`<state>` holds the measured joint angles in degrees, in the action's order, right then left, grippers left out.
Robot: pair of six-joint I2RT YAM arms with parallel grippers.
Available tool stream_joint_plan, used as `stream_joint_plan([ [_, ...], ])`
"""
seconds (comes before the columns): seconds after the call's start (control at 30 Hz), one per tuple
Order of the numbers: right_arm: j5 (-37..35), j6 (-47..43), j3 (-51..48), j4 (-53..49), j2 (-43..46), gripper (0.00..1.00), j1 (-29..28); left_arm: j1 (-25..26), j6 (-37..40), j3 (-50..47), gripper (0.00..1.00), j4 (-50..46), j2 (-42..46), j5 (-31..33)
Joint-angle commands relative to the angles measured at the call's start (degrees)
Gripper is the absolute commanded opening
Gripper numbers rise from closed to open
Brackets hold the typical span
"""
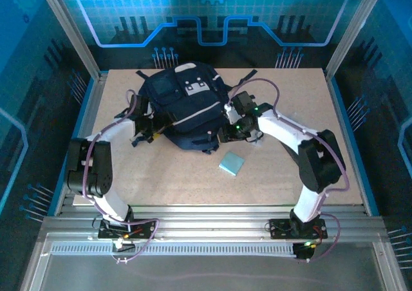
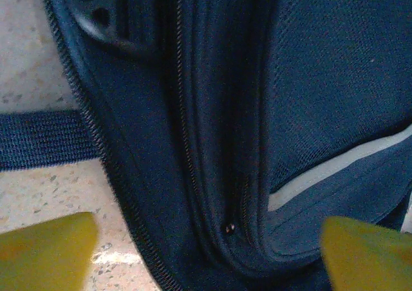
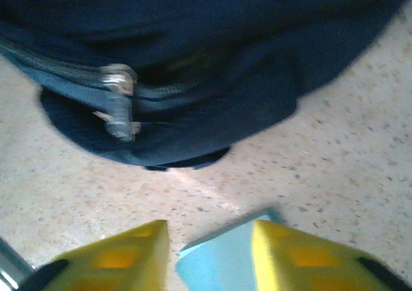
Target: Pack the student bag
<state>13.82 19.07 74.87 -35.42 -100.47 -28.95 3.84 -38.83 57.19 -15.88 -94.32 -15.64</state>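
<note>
The student bag [image 1: 183, 104], dark navy with pale patches, lies at the middle back of the table. My left gripper [image 1: 145, 130] is at its left side. In the left wrist view this gripper [image 2: 206, 255] is open, its yellow fingers [image 2: 45, 252] wide apart on either side of the bag's zip seams [image 2: 225, 175]. My right gripper [image 1: 235, 132] is at the bag's right front corner. In the right wrist view it [image 3: 211, 252] is open with nothing gripped, and the bag's silver zip pull [image 3: 119, 101] lies just ahead.
A light blue flat book [image 1: 231, 163] lies on the table in front of the bag; it also shows under my right fingers [image 3: 219, 265]. A black strap [image 2: 38, 140] trails left of the bag. Metal frame rails border the table [image 1: 167, 175].
</note>
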Motion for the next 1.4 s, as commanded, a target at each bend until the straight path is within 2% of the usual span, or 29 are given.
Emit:
stream_joint_plan([
  [0.0,-2.03,7.7,-1.38,4.62,2.91,0.47,-3.52,1.56,-9.88,-8.07,0.99,4.59,8.13,0.84],
  [0.17,-6.86,10.48,-0.32,6.74,0.31,0.5,-7.18,9.16,-26.05,-18.75,0.99,16.93,15.7,6.83],
  [0.27,-7.74,11.69,1.1,8.43,-1.66,0.5,-7.96,13.78,-32.04,-20.85,0.99,22.38,15.75,10.73],
  [0.43,-9.62,12.85,2.97,11.74,-5.49,0.5,-8.21,18.1,-36.65,-20.24,0.99,27.72,10.94,14.62],
  [0.67,-11.59,14.24,4.81,15.39,-9.73,0.45,-9.01,19.11,-38.79,-18.05,0.99,33.16,3.45,15.71],
  [0.83,-15.1,13.81,6.16,14.29,-13.31,0.32,-9.02,19.28,-39.23,-17.93,0.95,34.77,0.66,16.44],
  [0.93,-15.07,13.98,5.63,14.48,-13.5,0.13,-8.89,19.16,-38.09,-18.46,0.86,35.08,0.11,17.72],
  [0.97,-14.82,13.9,5.32,14.5,-12.98,0.07,-8.93,18.94,-37.76,-18.77,0.79,35.27,-0.06,18.03],
  [1.0,-14.46,13.61,4.87,14.42,-12.15,0.01,-8.93,18.63,-37.25,-19.15,0.68,35.98,-0.24,18.13],
  [1.17,-13.08,9.35,3.38,10.08,-7.59,0.0,-8.41,16.2,-34.7,-19.4,0.24,36.36,-0.95,17.5],
  [1.23,-12.25,6.56,2.79,7.92,-5.99,0.0,-7.53,15.15,-33.38,-19.33,0.02,35.34,-0.41,16.68],
  [1.37,-11.86,0.7,2.27,3.38,-4.33,0.0,-4.28,13.31,-28.61,-19.18,0.0,29.89,2.23,15.08],
])
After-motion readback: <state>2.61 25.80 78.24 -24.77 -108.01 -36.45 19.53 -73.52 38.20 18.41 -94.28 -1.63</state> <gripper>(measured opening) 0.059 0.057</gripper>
